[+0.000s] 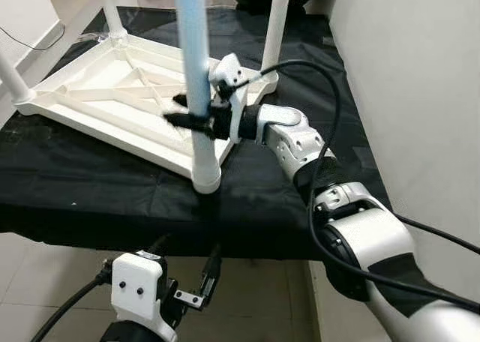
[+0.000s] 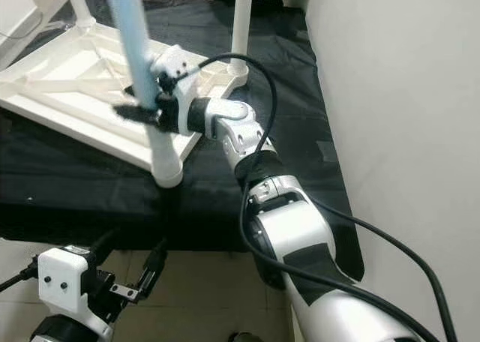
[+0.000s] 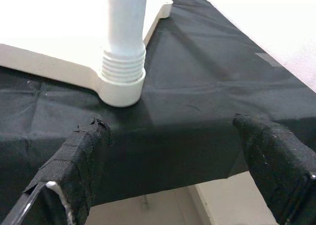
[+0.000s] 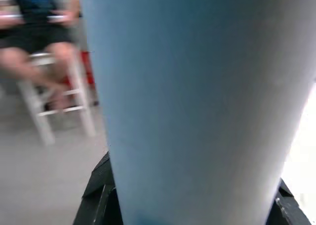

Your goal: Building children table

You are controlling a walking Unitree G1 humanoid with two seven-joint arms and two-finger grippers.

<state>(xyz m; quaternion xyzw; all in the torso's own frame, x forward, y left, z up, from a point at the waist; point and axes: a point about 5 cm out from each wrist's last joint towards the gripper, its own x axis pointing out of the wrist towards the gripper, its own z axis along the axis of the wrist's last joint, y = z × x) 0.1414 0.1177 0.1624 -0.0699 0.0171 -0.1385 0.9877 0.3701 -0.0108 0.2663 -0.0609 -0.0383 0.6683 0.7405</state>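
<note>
A white children's table top lies upside down on a black cloth. At its near corner a pale blue leg stands upright, its ribbed white foot in the corner socket. My right gripper is shut on this leg about a third of the way up, one finger on each side. The leg's blue surface is close up in the right wrist view. My left gripper hangs open above table height just off the near edge of the cloth, facing the socket with nothing between its fingers.
Other white legs stand upright at the far right corner, the far left corner and the left corner. A pale wall runs close along the right. A person sits on a white stool beyond.
</note>
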